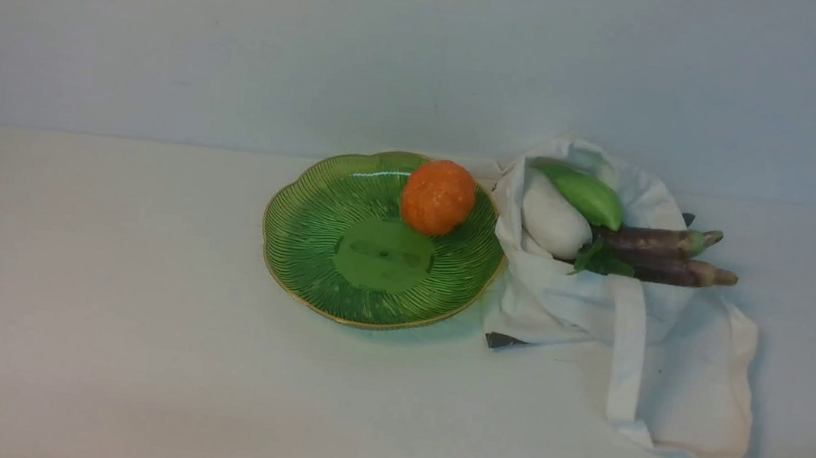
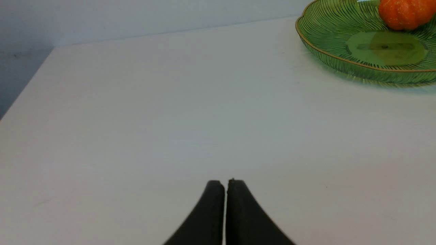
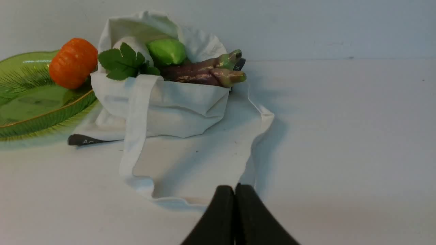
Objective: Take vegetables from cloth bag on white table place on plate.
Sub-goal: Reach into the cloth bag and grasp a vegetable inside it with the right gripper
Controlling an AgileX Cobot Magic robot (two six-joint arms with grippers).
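Vegetables (image 1: 553, 219) sit in cloth bag (image 1: 671, 343) mouth, just beside plate (image 1: 313, 249) on table (image 1: 104, 263). Orange pumpkin (image 1: 438, 197) on plate. Left gripper (image 2: 225, 183) and right gripper (image 3: 234, 189) both closed, empty.

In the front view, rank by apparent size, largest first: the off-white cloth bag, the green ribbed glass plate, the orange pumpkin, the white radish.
1. off-white cloth bag
2. green ribbed glass plate
3. orange pumpkin and white radish look alike; radish partly hidden

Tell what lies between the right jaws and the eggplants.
Only the bag: its strap loop on the table, then its front, in the right wrist view.
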